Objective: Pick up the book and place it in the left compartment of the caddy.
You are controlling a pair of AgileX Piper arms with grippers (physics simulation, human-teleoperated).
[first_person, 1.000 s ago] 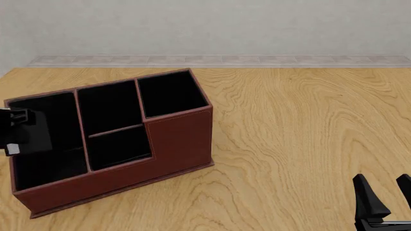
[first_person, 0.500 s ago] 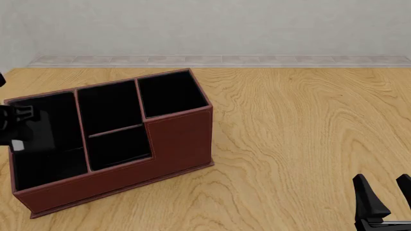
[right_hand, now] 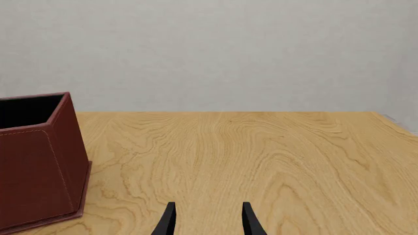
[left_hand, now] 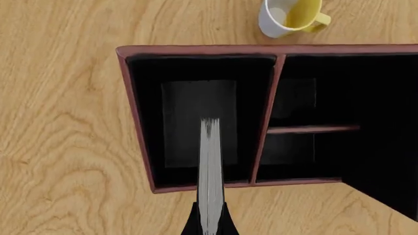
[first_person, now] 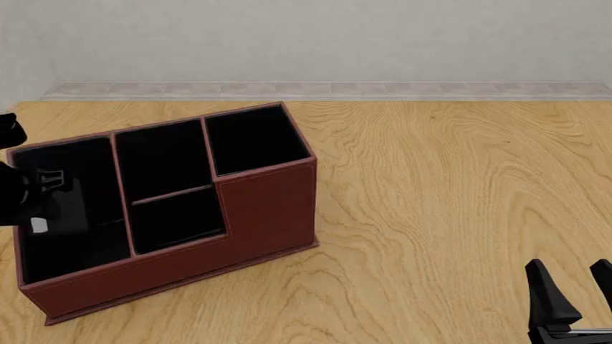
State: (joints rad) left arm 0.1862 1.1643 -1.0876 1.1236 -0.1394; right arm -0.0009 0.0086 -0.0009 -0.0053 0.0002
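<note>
The reddish-brown caddy (first_person: 268,208) stands at the table's left. My left gripper (first_person: 27,201) is shut on the thin black book (first_person: 72,204) and holds it on edge, partly down inside the left compartment (first_person: 72,251). In the left wrist view the book's white page edge (left_hand: 210,166) runs out from between my fingers (left_hand: 193,226) over the left compartment's black floor (left_hand: 183,112), inside the caddy's rim (left_hand: 196,49). My right gripper (first_person: 575,301) is open and empty near the front right edge, far from the caddy; it also shows in the right wrist view (right_hand: 207,223).
A white mug with a yellow inside (left_hand: 290,14) stands just beyond the caddy's far wall, seen only in the left wrist view. The caddy's tall end section (right_hand: 36,161) shows in the right wrist view. A grey wall runs behind the table.
My left gripper has moved down and slightly right with the book, sinking it deeper into the left compartment. The right arm has not moved.
</note>
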